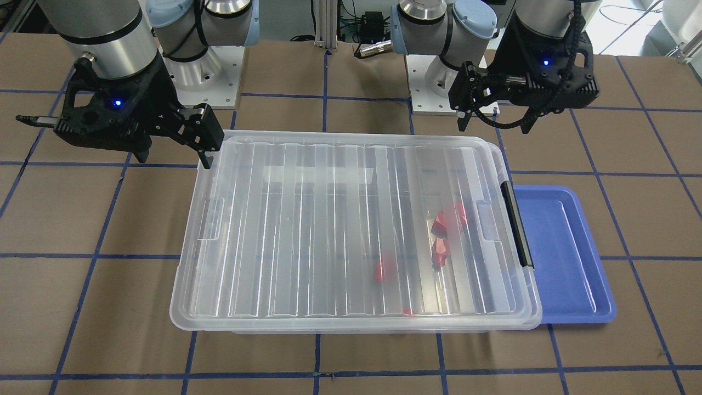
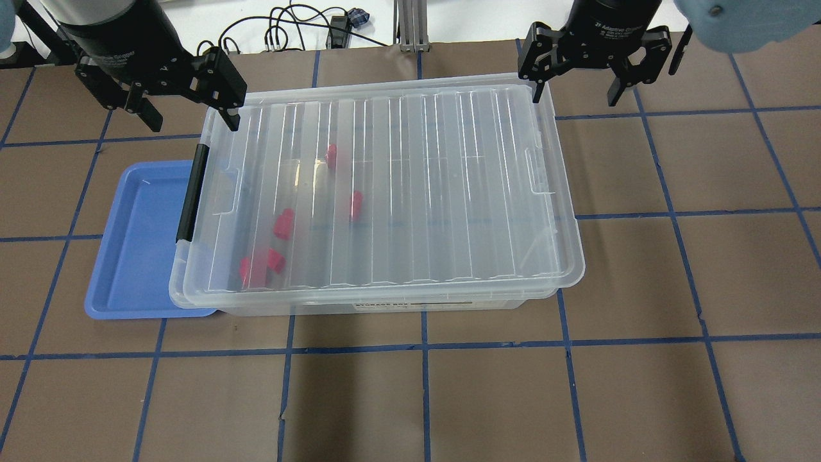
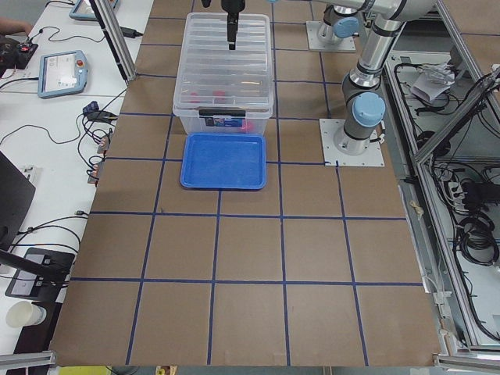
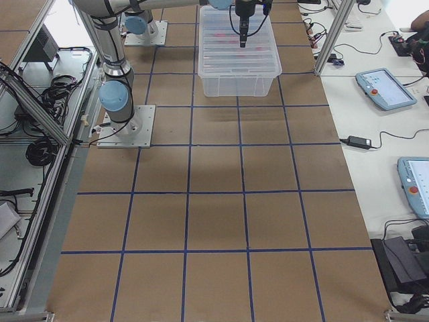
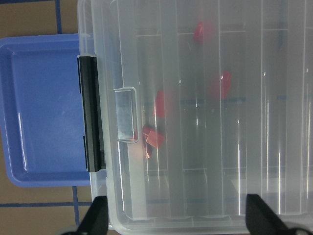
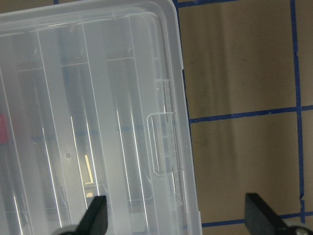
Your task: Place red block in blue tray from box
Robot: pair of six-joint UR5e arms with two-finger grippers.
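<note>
The box (image 2: 385,192) is a clear bin with its ribbed lid on and a black latch bar (image 2: 191,192) at its left end. Several red blocks (image 2: 283,223) lie inside near that end, seen blurred through the lid; they also show in the left wrist view (image 5: 155,138). The blue tray (image 2: 138,244) lies empty against the latch end, partly under the box rim. My left gripper (image 2: 189,119) is open and empty above the far latch-end corner. My right gripper (image 2: 575,93) is open and empty above the lid's far right end.
The table is brown board with a blue tape grid (image 2: 423,346). The arm bases (image 1: 203,71) stand behind the box. Cables and a metal post (image 2: 410,25) lie at the far edge. The clear lid handle tab (image 6: 161,144) shows in the right wrist view.
</note>
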